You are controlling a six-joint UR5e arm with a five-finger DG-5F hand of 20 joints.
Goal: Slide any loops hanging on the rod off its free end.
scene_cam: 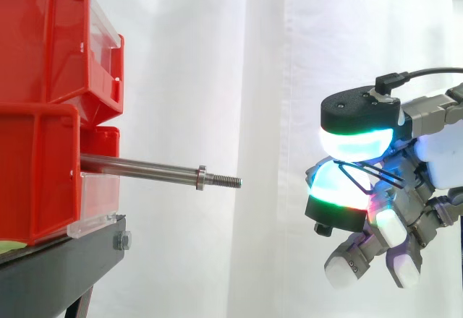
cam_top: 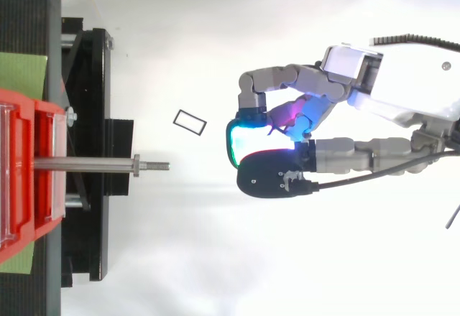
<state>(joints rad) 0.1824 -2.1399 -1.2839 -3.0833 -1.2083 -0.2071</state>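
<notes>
Side view first: we see the rod [scene_cam: 145, 166] jutting level out of the red bins [scene_cam: 43, 115] on the black stand [scene_cam: 65, 264], and its shaft and threaded free end [scene_cam: 226, 181] are bare, with no loop on them. Well apart from that end, the hand [scene_cam: 434, 152] hangs in front of the white curtain [scene_cam: 217, 58], fingers curled. Two glowing pads [scene_cam: 354, 141] are pressed together on what we take to be a thin loop [scene_cam: 358, 175] of dark wire. In the top view, a small rectangular loop [cam_top: 190, 121] lies loose between the rod's tip and the hand, touching neither. We judge the sliding not yet done. What is left is to slide the pinched loop onto the rod and let go of it.
</notes>
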